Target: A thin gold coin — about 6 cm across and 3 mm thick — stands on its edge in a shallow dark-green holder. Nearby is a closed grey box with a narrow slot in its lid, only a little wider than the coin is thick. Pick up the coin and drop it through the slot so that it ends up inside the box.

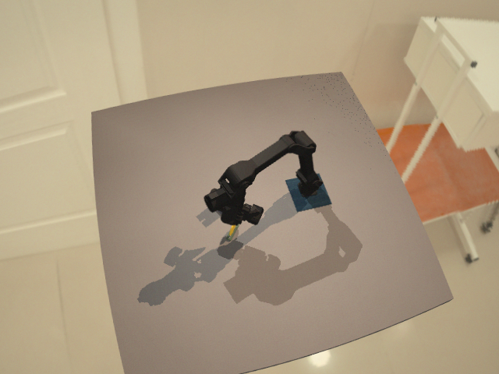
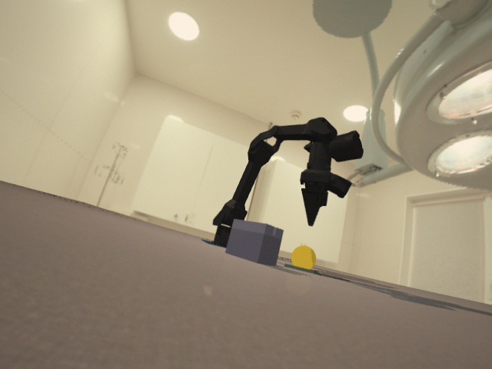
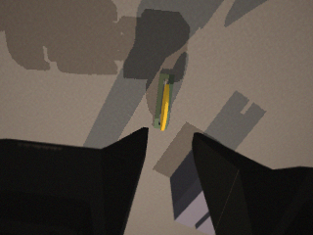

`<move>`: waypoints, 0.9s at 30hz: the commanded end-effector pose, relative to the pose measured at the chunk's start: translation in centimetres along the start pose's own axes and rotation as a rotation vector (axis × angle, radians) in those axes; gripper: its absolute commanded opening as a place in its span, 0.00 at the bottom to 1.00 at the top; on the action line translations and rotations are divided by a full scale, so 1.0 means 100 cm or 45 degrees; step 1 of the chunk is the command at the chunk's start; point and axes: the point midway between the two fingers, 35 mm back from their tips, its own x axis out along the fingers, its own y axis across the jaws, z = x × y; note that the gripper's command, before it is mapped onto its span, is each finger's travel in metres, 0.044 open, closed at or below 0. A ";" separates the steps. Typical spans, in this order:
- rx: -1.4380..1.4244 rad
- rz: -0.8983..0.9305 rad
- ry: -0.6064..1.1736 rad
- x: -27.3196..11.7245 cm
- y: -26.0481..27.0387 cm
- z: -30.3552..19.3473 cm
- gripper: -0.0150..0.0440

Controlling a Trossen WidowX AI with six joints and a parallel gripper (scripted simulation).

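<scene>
Coin (image 2: pixel 303 256) of smooth, bright gold stands on its edge in a shallow dark-green holder (image 3: pixel 158 100) on the matte grey-brown table (image 1: pixel 161 160), one thin round disc in one narrow slotted base. From the low exterior view it shows its full circular face; from the wrist camera it appears edge-on as a slim yellow sliver, its long axis running almost straight away from the lens with a slight tilt to the right at the far end. One plain grey box (image 2: pixel 254 241), blocky and flat-sided, sits just beside the coin, nearer the arm's base; in the wrist view its dark side and part of its pale, slotted lid show beside the right finger at the bottom of the frame.

The single black arm arches over from its blue base plate (image 1: pixel 308 195), and its gripper (image 2: pixel 310 222) hangs point-down well above the coin, touching nothing. Two dark, wedge-shaped fingers taper toward their tips; the jaws stand partly apart with nothing between them, the gap framing bare table just short of the holder's near end. Hard-edged shadows of the arm cross the surface.
</scene>
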 end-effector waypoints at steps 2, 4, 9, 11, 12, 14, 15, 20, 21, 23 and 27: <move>0.014 0.017 0.016 0.018 0.001 -0.003 0.53; 0.014 0.017 0.016 0.019 0.001 -0.003 0.53; 0.014 0.017 0.016 0.033 0.000 0.000 0.53; 0.014 0.017 0.016 0.033 0.000 0.000 0.53; 0.014 0.017 0.016 0.034 0.000 0.000 0.53; 0.014 0.017 0.016 0.037 0.000 0.000 0.53; 0.014 0.017 0.016 0.039 0.000 0.000 0.53; 0.014 0.017 0.016 0.047 -0.001 0.000 0.53; 0.014 0.017 0.016 0.049 -0.001 0.000 0.53; 0.014 0.017 0.016 0.052 -0.001 0.000 0.53; 0.014 0.017 0.016 0.059 -0.001 0.001 0.53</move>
